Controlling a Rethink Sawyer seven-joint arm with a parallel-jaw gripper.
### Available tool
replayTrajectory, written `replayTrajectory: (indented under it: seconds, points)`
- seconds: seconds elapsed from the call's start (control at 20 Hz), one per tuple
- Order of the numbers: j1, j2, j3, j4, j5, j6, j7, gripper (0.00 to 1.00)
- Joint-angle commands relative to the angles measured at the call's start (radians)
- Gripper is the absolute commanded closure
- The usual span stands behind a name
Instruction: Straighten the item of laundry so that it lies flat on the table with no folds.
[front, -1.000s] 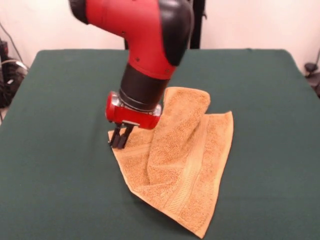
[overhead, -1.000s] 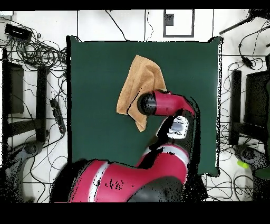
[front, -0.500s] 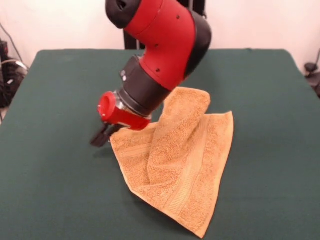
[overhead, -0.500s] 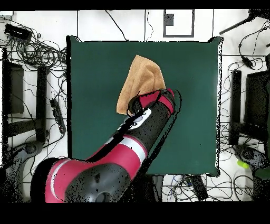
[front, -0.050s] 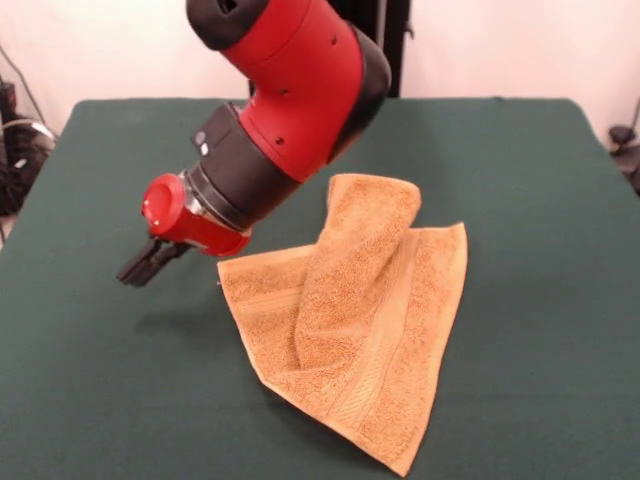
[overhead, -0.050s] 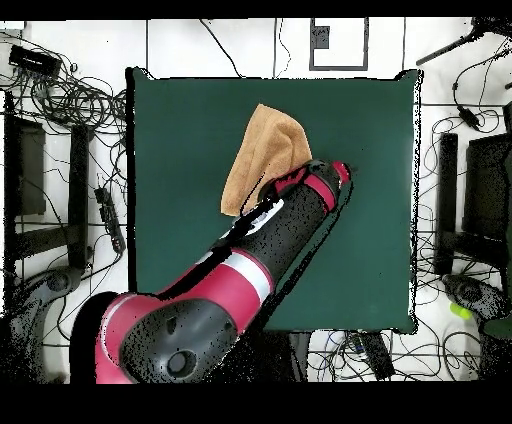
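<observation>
The item of laundry (front, -0.050s: 372, 330), an orange-tan terry towel, lies crumpled on the dark green table (front, -0.050s: 520, 190) right of the middle. A long flap is folded over it from the far corner toward the near edge. My gripper (front, -0.050s: 137, 270) hangs just above the table, left of the towel's left corner and apart from it. It tilts down and to the left, its black fingers together with nothing in them. From above, the towel (overhead, -0.050s: 262, 150) shows beside the red arm (overhead, -0.050s: 300, 205), which hides the gripper there.
Cables and dark equipment (overhead, -0.050s: 60, 110) crowd the floor on both sides of the table (overhead, -0.050s: 180, 220). A dark square frame (overhead, -0.050s: 336, 44) lies beyond one table edge. Cables (front, -0.050s: 18, 140) also show past the table's left edge.
The gripper has swung left, away from the towel's left corner, and tilted outward. The towel has kept its shape and place.
</observation>
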Motion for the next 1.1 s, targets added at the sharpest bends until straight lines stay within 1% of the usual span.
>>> replayTrajectory:
  seconds: [0.05, 0.15, 0.25, 0.3, 0.4, 0.6, 0.7, 1.1]
  points:
    - [-0.03, -0.107, 0.17, -0.03, 0.027, 0.183, -0.017, 1.0]
    - [-0.052, -0.212, 0.262, 0.035, 0.057, 0.269, -0.075, 1.0]
    - [-0.075, -0.295, 0.344, 0.094, 0.095, 0.344, -0.083, 1.0]
    - [-0.089, -0.33, 0.386, 0.123, 0.118, 0.386, -0.081, 1.0]
    - [-0.115, -0.375, 0.46, 0.167, 0.146, 0.403, -0.07, 1.0]
    - [-0.142, -0.397, 0.54, 0.2, 0.179, 0.408, -0.022, 1.0]
    - [-0.145, -0.401, 0.557, 0.214, 0.183, 0.391, 0.012, 1.0]
    - [-0.126, -0.379, 0.582, 0.235, 0.198, 0.352, 0.128, 1.0]
